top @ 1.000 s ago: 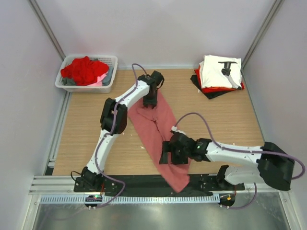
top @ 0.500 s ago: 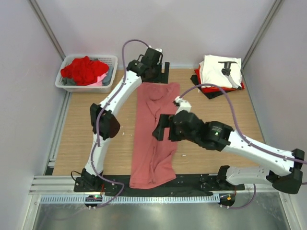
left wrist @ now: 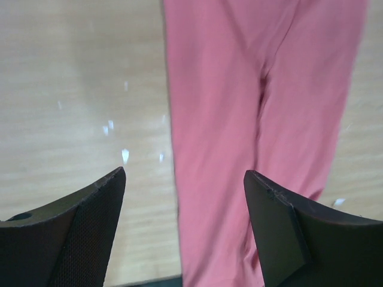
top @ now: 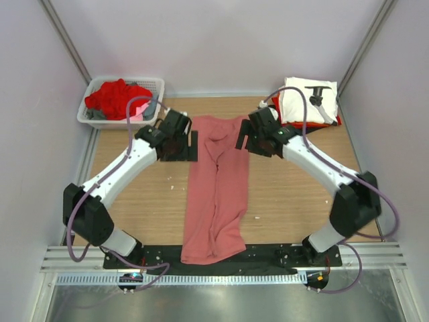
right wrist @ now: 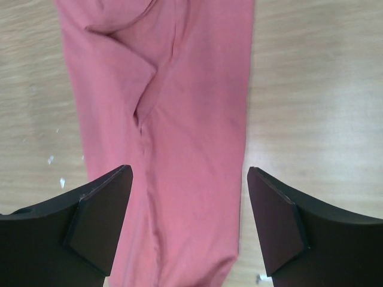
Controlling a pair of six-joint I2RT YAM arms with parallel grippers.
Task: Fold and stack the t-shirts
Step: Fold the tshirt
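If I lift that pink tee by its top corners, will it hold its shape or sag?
Likely floppy: the pink tee lies as a long strip with soft creases down its middle, so it should sag and drape. On the smooth wooden table, it will probably slide easily when tugged.

I can read no words, numbers or brand marks anywhere in my views. The only marking is a black print on the folded white cloth t-shirt (top: 297, 102), and it forms no letters I can make out.
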